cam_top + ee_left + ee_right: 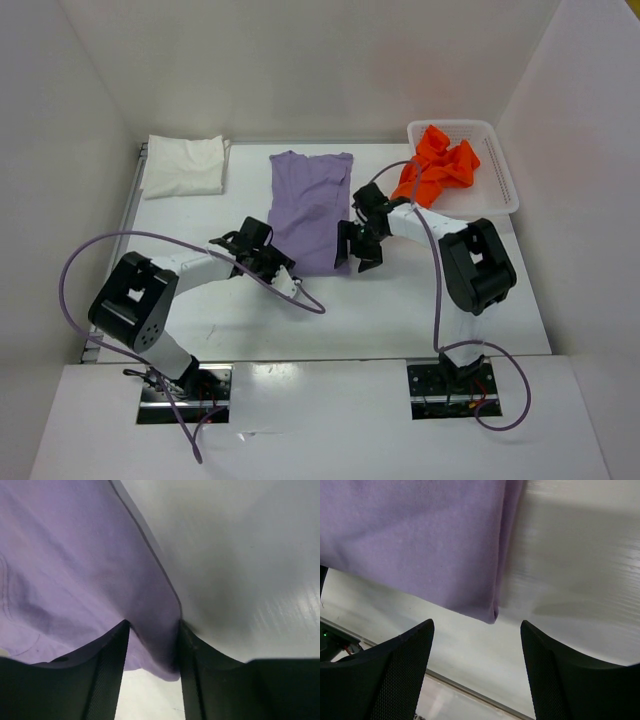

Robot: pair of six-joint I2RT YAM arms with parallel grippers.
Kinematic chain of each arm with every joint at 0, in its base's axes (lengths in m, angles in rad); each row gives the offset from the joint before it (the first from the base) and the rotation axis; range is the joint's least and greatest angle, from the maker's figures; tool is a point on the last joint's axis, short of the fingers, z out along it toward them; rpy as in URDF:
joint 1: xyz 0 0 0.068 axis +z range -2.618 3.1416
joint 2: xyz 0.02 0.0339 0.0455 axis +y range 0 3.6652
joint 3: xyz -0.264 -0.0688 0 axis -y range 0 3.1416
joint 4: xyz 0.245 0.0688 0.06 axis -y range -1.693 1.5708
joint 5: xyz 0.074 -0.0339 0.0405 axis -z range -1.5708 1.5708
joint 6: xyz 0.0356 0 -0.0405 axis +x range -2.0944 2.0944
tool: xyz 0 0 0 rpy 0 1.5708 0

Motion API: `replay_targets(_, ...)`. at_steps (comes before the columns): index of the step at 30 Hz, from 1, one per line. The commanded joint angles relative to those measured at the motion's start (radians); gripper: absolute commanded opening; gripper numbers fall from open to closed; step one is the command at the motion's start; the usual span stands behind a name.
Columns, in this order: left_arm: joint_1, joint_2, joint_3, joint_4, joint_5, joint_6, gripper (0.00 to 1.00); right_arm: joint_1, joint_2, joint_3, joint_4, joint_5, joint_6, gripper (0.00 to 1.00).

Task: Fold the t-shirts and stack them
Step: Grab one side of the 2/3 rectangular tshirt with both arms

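top external
- purple t-shirt [310, 210]: lies flat as a long narrow strip on the middle of the table [400, 310], neck end away from the arm bases.
- white t-shirt [185, 165]: folded into a pad, well apart from the purple t-shirt, off its far left side.
- orange t-shirt [437, 168]: crumpled, in the white basket [500, 170] off the purple t-shirt's far right side; one fold hangs over the rim toward it.
- left gripper [272, 258]: at the purple t-shirt's near left corner.
- right gripper [360, 250]: just beside the near right corner.

left wrist
- left gripper [152, 625]: fingers [112, 670] drawn in on the purple t-shirt [75, 570]; the cloth fills the gap and touches both inner faces, but they are still closing, not yet clamped on the hem corner.
- cloth edge: runs up and away from the jaws, throwing a soft shadow on the table [240, 555] beside it.

right wrist
- right gripper [477, 625]: fingers [402, 675] wide apart, holding nothing; bare table [570, 555] shows between them.
- purple t-shirt [420, 540]: its folded corner sits just ahead of the gap, clear of both fingers, lying on the table.
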Motion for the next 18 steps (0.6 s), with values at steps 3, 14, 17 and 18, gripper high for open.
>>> replay_targets(3,-0.002,0.047,0.011,-0.027,0.011,-0.040,0.38,0.021,0.057,-0.008,0.064,-0.012,0.044,0.75)
replay_targets(14,-0.012,0.028,0.011,-0.058,0.029,-0.086,0.12,0.031,0.128,-0.008,0.112,-0.055,0.054,0.13)
replay_targets(17,-0.012,0.010,0.011,-0.079,0.029,-0.124,0.12,0.031,0.097,-0.019,0.087,-0.064,0.045,0.00)
replay_targets(18,-0.012,0.010,0.023,-0.096,0.029,-0.154,0.12,0.031,0.070,-0.019,0.057,-0.073,0.036,0.00)
